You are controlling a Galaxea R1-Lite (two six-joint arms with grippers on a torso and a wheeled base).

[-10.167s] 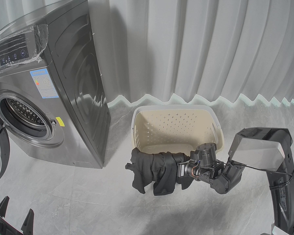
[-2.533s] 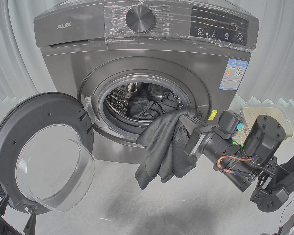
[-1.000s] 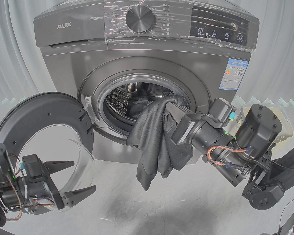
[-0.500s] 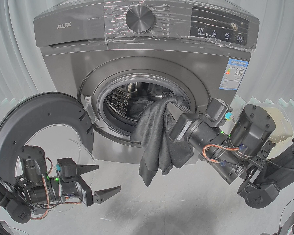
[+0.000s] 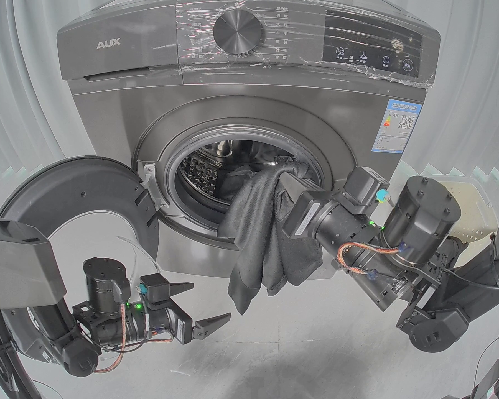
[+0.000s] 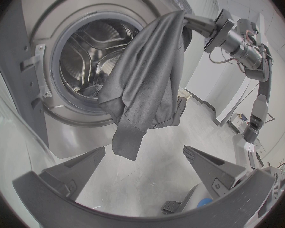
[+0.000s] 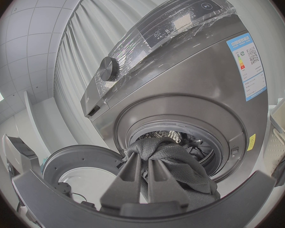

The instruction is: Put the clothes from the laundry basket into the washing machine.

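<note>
A dark grey garment [image 5: 263, 234] hangs over the lip of the washing machine [image 5: 149, 101] drum opening, its lower part dangling in front of the machine. My right gripper [image 5: 287, 179] is shut on its upper fold at the drum mouth; the right wrist view shows the gripper [image 7: 144, 157] pinching the cloth [image 7: 180, 170]. More dark clothes [image 5: 235, 181] lie inside the drum. My left gripper [image 5: 205, 306] stands open in the air well above the floor, below and left of the hanging garment; in the left wrist view the garment [image 6: 145, 79] hangs just beyond the gripper [image 6: 143, 148].
The round machine door [image 5: 77, 195] is swung open to the left, behind my left arm. The cream laundry basket [image 5: 477, 209] stands on the floor to the right of the machine, partly hidden by my right arm. Pale curtains hang behind.
My left arm has come in from the lower left and moved right towards the hanging garment, gripper open. My right gripper has shifted the garment slightly up and left, to the drum mouth.
</note>
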